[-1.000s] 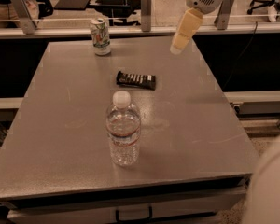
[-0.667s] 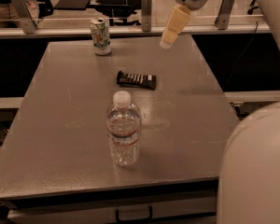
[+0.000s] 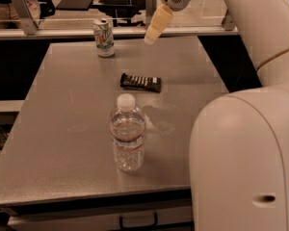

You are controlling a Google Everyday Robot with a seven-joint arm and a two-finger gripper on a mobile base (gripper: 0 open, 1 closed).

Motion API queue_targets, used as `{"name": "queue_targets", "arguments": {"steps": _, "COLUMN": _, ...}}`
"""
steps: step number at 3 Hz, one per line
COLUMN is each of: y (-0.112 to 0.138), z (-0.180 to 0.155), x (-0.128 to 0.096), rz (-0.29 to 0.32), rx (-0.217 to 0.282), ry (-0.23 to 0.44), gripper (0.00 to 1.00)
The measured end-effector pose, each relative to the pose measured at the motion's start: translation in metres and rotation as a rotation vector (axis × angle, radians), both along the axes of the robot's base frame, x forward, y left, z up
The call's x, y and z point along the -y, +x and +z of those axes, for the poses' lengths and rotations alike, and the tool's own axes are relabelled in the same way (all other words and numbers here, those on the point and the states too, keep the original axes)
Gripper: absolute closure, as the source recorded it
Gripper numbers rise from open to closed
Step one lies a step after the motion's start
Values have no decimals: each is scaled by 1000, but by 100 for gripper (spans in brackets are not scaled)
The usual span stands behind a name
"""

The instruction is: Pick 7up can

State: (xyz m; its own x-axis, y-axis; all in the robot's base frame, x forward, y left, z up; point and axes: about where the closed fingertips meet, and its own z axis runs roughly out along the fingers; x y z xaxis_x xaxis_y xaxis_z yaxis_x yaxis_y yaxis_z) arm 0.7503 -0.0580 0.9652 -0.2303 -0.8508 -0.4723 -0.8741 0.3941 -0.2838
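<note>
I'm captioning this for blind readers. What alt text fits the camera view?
A robot arm's gripper hangs above the far edge of a grey table, right of an upright 7up can. A dark wrapped bar lies mid-table, and a capped water bottle stands nearer.

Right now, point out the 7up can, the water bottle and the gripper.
7up can (image 3: 104, 38), camera view, middle of its side.
water bottle (image 3: 128, 141), camera view, clear body.
gripper (image 3: 150, 38), camera view, its tip, right of the can.
</note>
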Motion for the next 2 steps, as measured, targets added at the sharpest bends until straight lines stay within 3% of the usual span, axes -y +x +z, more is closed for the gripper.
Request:
{"name": "queue_targets", "arguments": {"steps": 1, "y": 19, "z": -7, "x": -21, "rz": -15, "rx": 32, "ry": 46, "gripper": 0}}
{"name": "queue_targets", "arguments": {"steps": 2, "y": 38, "z": -15, "x": -44, "rz": -24, "rx": 94, "ry": 115, "gripper": 0}}
